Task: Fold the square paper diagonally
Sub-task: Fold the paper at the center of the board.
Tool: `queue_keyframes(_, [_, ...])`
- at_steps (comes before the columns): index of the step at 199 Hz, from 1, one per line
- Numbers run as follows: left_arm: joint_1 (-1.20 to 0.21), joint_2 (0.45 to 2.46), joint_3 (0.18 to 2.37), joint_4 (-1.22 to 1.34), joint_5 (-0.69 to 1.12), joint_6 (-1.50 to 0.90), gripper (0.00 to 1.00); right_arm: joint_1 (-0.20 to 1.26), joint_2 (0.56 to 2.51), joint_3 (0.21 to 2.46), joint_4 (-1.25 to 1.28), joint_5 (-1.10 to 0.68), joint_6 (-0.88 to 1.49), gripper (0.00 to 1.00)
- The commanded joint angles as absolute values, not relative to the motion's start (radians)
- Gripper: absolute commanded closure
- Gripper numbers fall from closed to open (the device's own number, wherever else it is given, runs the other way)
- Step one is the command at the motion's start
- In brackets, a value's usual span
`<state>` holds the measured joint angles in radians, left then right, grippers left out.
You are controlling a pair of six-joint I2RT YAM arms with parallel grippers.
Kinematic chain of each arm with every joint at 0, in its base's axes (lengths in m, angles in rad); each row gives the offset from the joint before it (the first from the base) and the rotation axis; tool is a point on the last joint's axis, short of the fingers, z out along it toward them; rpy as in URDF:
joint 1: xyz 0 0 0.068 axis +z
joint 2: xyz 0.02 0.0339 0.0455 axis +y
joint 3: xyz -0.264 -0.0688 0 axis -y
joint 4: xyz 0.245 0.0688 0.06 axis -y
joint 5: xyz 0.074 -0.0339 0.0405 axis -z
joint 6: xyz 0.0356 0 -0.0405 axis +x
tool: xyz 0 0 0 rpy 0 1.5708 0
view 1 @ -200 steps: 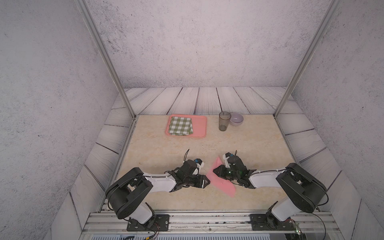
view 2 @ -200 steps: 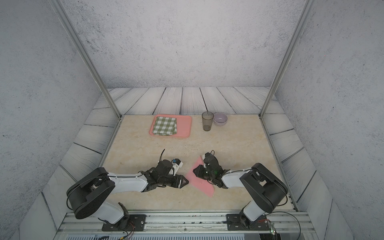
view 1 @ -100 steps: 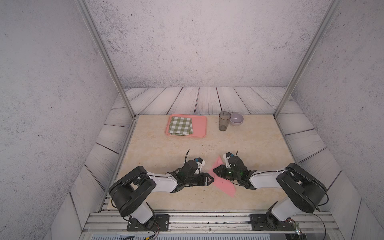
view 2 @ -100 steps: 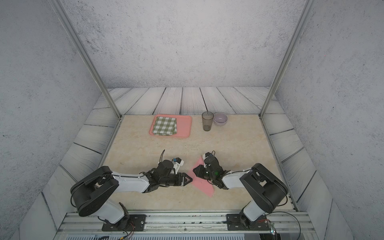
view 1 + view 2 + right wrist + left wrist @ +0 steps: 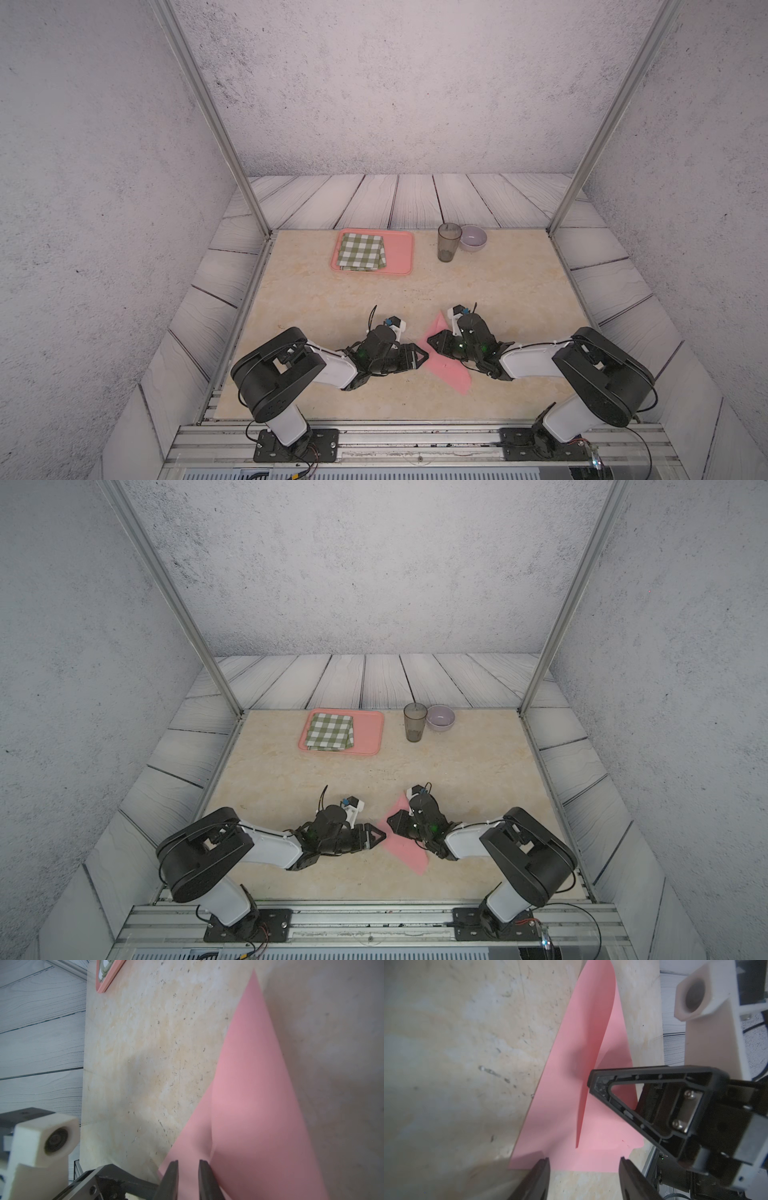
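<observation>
The square paper [image 5: 449,368] [image 5: 405,850] is a pink sheet lying near the table's front centre, doubled over into a long triangle. In the left wrist view the paper [image 5: 571,1064] has its upper flap bowed up off the lower layer. My left gripper [image 5: 419,357] [image 5: 584,1160] is open, low over the table, its tips at the paper's left edge with nothing between them. My right gripper [image 5: 432,338] [image 5: 188,1162] rests over the paper [image 5: 249,1084] from the right. Its jaws stand a narrow gap apart, with pink showing between them.
A salmon tray [image 5: 401,253] with a folded green-and-white checked cloth [image 5: 360,251] sits at the back. To its right stand a grey cup [image 5: 448,247] and a pale bowl [image 5: 473,237]. Metal posts mark the back corners.
My left gripper has slid a little to the right, up to the paper's edge. The right gripper and the paper have stayed still.
</observation>
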<state>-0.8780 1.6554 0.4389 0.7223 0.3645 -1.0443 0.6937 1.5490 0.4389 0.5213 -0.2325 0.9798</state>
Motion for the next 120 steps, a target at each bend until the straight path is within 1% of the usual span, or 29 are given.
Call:
queue_keyframes(1, [-0.888,1.704,0.432,0.799,0.367,-1.078,0.4,0.695,1.506,0.43,0.522,-0.213,0.976,0.78])
queue_keyframes(26, [-0.892,1.739,0.44,0.863,0.388,-1.107,0.4,0.695,1.493,0.446,0.498,-0.215,0.962,0.78])
queue_keyframes(87, [-0.901,1.735,0.462,0.835,0.364,-1.109,0.4,0.69,1.467,0.44,0.492,-0.204,0.959,0.78])
queue_keyframes(120, [-0.901,1.727,0.48,0.822,0.361,-1.102,0.44,0.685,1.457,0.443,0.494,-0.207,0.957,0.78])
